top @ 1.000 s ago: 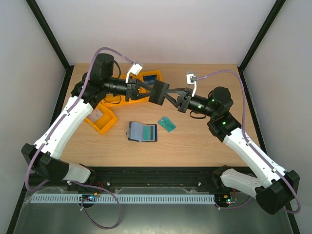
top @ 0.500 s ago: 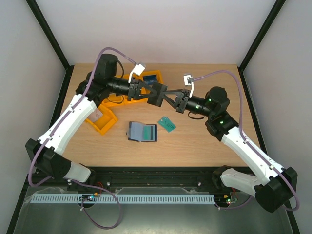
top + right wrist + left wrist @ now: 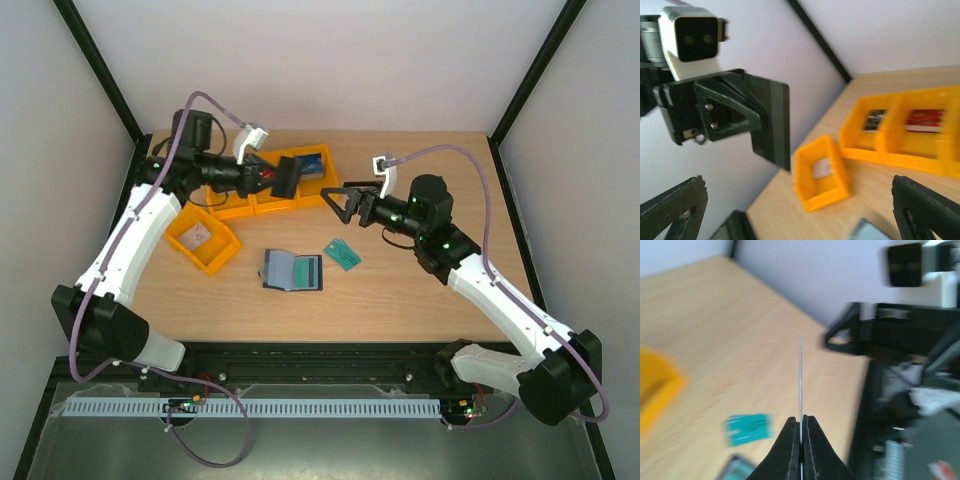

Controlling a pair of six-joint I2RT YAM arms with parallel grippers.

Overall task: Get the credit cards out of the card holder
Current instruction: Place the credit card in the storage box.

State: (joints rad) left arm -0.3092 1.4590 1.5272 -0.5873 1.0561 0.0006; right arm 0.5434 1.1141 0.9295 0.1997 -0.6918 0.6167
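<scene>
The card holder (image 3: 292, 270) lies open on the table with its pale inside up; one corner of it shows in the right wrist view (image 3: 867, 231). My left gripper (image 3: 277, 178) (image 3: 801, 421) is shut on a dark credit card (image 3: 291, 176), seen edge-on in its own view (image 3: 801, 380) and as a dark plate from the right wrist (image 3: 772, 120). It holds the card above the row of orange bins (image 3: 262, 205). My right gripper (image 3: 335, 203) (image 3: 800, 215) is open and empty, a little right of the card.
A teal card (image 3: 343, 254) (image 3: 748, 428) lies right of the holder. A single orange bin (image 3: 190, 253) (image 3: 835, 197) holds a pale card (image 3: 822, 167). The bin row (image 3: 900, 155) holds a dark card (image 3: 874, 119), a red card (image 3: 925, 120) and a blue card (image 3: 313, 163).
Both grippers held the dark card between them. The right gripper has opened and let go. The left arm has drawn back leftward with the card to above the bin row.
</scene>
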